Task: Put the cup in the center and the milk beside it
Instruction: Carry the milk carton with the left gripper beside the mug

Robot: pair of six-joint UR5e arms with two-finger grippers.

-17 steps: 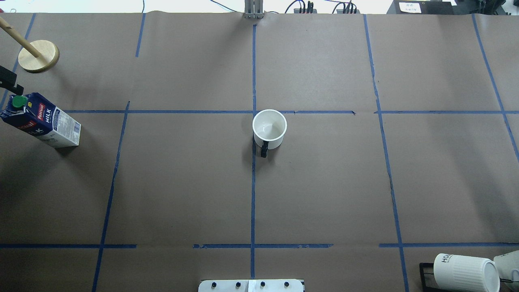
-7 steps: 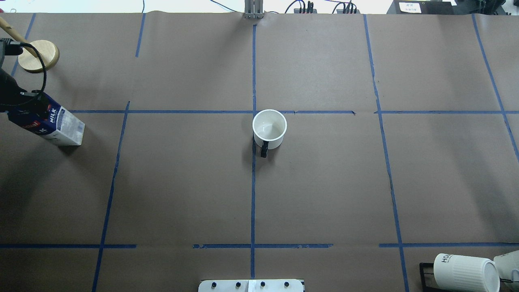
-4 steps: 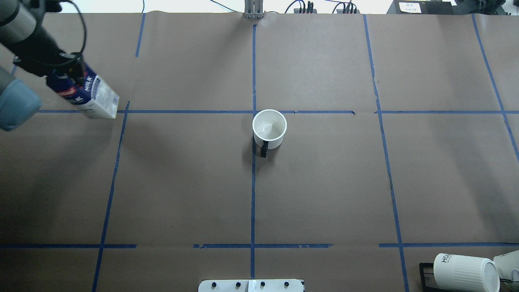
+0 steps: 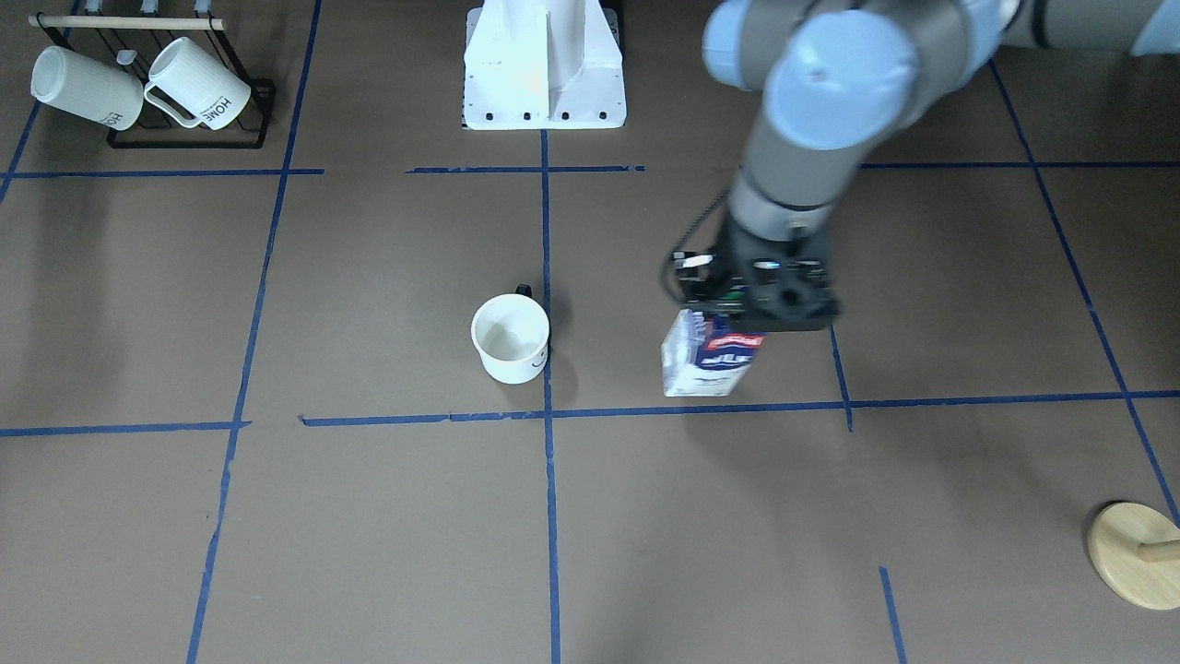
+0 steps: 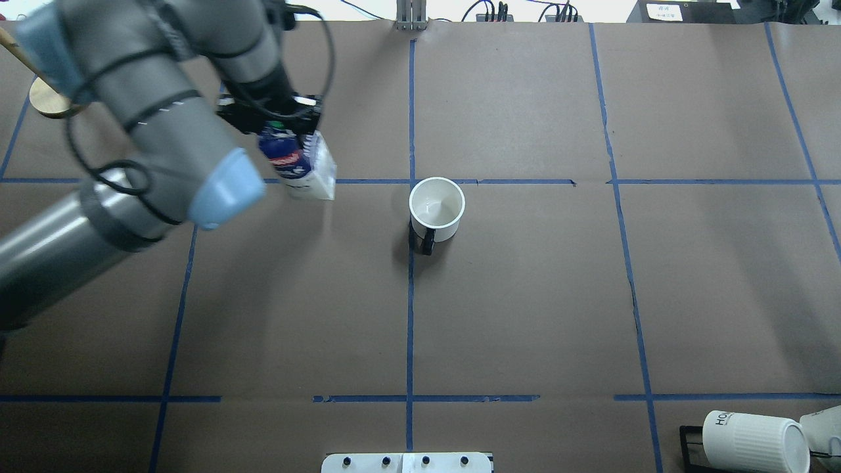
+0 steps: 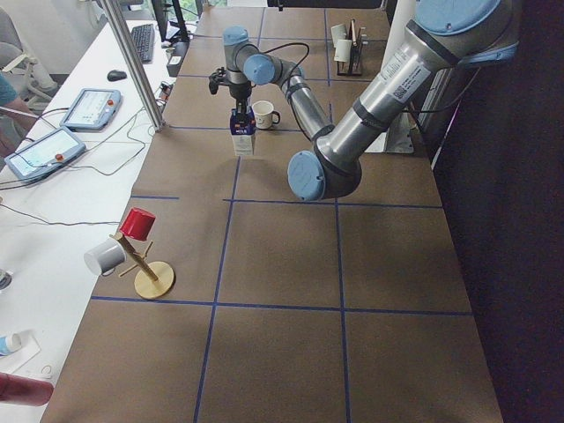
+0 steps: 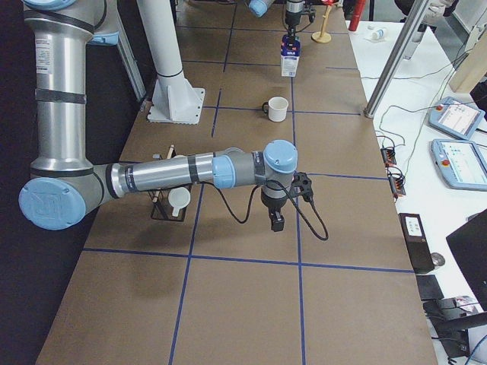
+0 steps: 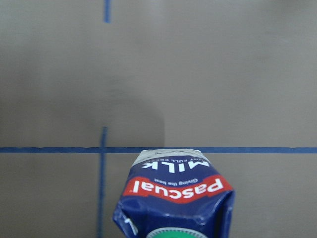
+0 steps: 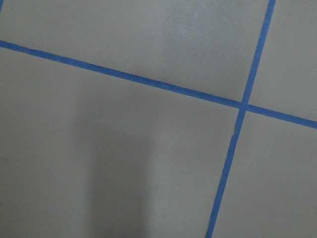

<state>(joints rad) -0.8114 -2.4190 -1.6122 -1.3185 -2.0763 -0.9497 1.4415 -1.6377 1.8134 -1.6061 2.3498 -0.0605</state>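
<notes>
The left gripper [image 5: 284,123] clamped the milk [image 5: 307,172] by its top, with its fingers hidden under the wrist. Whether the carton touched the paper [image 5: 525,295] could not be told. The cup [image 5: 437,209] stood at the center [image 5: 402,181], and the milk was apart on its left. Only the right-end view showed the right gripper [image 7: 275,221], wide open there.

A robotics lab is being shown. The surface [image 5: 525,295] is being covered with brown paper and divided into squares by blue tape [image 5: 410,315]. Two grey-and-blue jointed arms [image 7: 160,173] are being held out over it. The white desk [image 6: 62,211] alongside is being taken up by pendants [image 6: 92,107], a keyboard [image 6: 143,40], a mouse [image 6: 115,75] and loose cables [image 6: 97,172], and metal posts [image 6: 132,62] are being stood at its edge.
</notes>
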